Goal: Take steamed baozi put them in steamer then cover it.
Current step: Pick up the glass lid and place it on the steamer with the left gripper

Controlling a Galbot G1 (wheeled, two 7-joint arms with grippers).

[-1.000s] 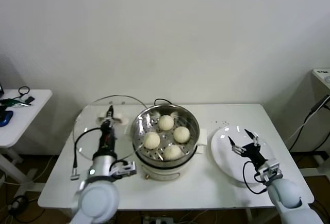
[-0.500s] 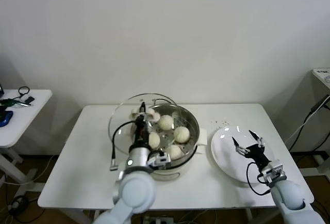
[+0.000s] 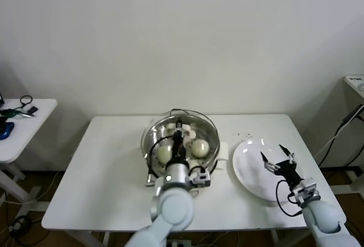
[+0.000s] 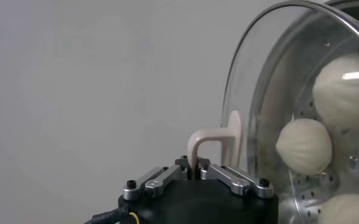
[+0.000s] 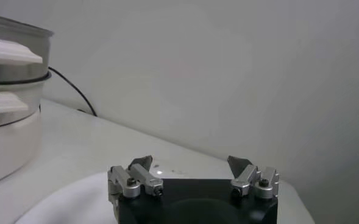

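- Holding the cover (image 3: 180, 135) by its handle (image 4: 217, 143), the left gripper (image 3: 178, 135) has its fingers clamped, over the steamer (image 3: 211, 157).
- Baozi (image 3: 199, 147) lie inside.
- Right gripper (image 3: 277, 160), fingers spread, hovers above the plate (image 3: 247, 170) on the bench (image 3: 102, 173).

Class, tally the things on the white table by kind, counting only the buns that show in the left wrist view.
steamer: 1
cover: 1
white plate: 1
baozi: 3
Total: 6

Blocked from above: round stainless-steel steamer (image 3: 211, 144) mouth, by clear glass cover (image 3: 196, 123) and left gripper (image 3: 177, 134). Open tabletop left of white table (image 3: 108, 167).
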